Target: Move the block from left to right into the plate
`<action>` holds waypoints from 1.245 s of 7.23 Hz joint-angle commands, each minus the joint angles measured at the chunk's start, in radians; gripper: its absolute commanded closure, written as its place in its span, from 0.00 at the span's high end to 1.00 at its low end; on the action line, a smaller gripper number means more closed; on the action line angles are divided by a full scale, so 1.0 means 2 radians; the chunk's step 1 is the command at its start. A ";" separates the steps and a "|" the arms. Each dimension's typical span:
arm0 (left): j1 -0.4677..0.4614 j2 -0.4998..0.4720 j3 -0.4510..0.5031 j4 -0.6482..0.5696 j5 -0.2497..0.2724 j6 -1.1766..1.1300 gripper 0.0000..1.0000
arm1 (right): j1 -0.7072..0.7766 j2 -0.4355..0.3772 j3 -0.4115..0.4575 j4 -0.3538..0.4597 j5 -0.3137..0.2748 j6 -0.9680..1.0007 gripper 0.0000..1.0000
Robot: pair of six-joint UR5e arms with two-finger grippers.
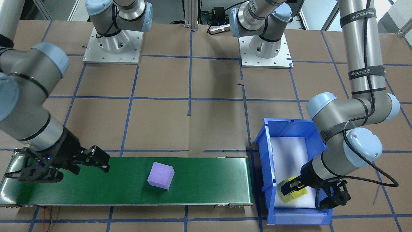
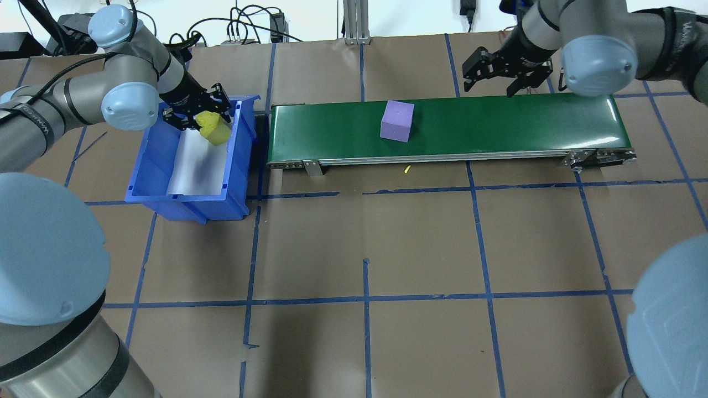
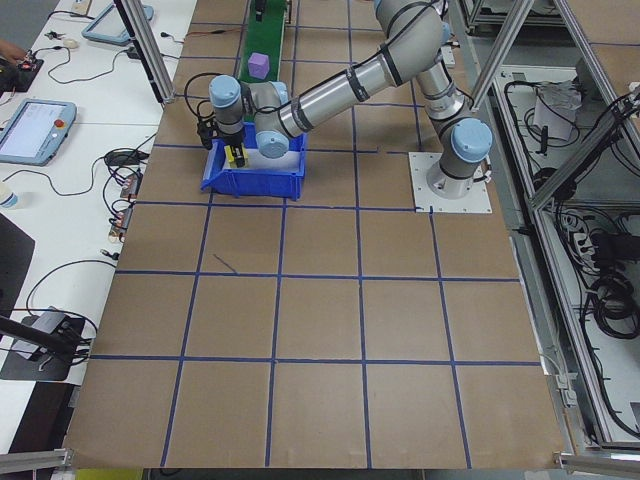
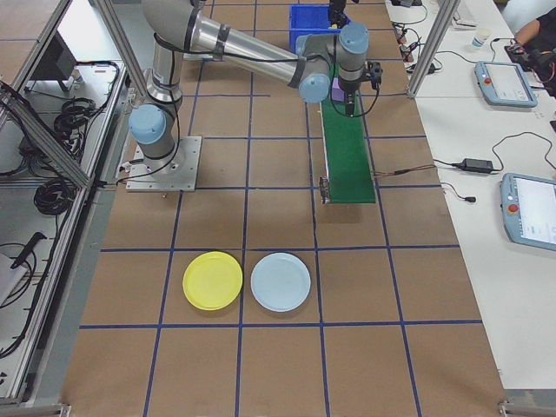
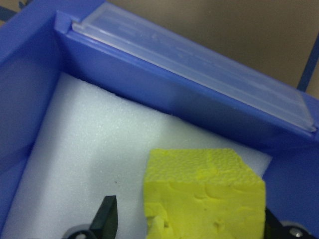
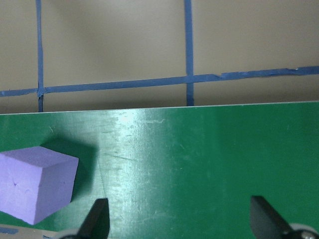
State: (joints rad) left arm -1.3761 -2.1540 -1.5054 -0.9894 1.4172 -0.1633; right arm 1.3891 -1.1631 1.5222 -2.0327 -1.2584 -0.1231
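Brown paper marked off by blue tape covers the counter in the front-facing view, where a green conveyor belt carries a purple block. Right tool hangs with fingers apart above the belt's end. Left tool is open around a yellow foam block inside the blue bin. From the right end, the flat, round, bright yellow plate lies beside a pale blue plate, well apart from the belt; operators' desks with cables and tablets flank the counter.
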 commanded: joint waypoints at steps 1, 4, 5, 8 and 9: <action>0.000 0.007 0.003 -0.001 0.002 0.000 0.32 | -0.063 0.029 -0.007 0.029 0.053 -0.079 1.00; -0.001 0.075 0.014 -0.079 0.008 0.000 0.31 | -0.064 0.022 0.012 0.030 0.054 -0.083 1.00; -0.002 0.098 0.014 -0.106 0.009 0.000 0.31 | -0.064 0.022 0.014 0.029 0.054 -0.083 1.00; -0.083 0.121 0.016 -0.123 0.032 -0.001 0.25 | -0.064 0.019 0.012 0.029 0.054 -0.061 1.00; -0.123 0.116 0.014 -0.114 0.055 0.001 0.25 | -0.064 0.017 0.011 0.028 0.052 0.022 1.00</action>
State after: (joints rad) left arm -1.5244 -1.9187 -1.4751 -1.2298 1.4873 -0.1631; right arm 1.2609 -1.1247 1.5469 -1.9747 -1.1521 -0.2156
